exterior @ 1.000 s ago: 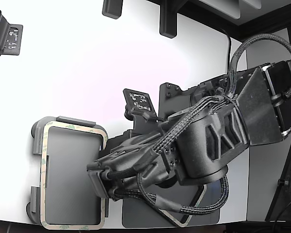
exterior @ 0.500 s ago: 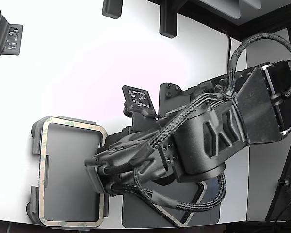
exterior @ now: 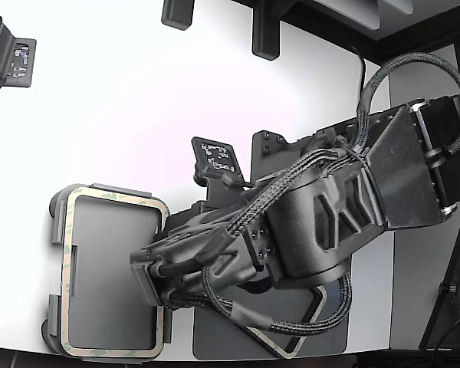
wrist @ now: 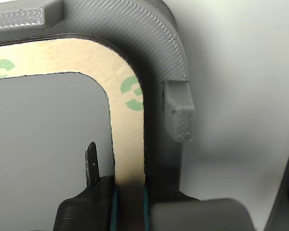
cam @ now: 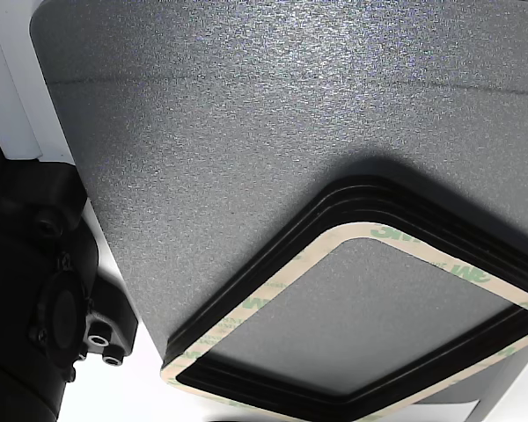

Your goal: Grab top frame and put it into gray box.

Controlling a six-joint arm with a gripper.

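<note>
I see my end effector [wrist: 129, 190] clamped on the top frame [wrist: 127, 139], which lies inside the gray box [wrist: 135, 29].

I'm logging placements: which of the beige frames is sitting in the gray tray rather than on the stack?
The single frame at the exterior view's left, lying inside the light gray tray; the gripper pinches its edge. The other frames are piled on the dark mat.
</note>
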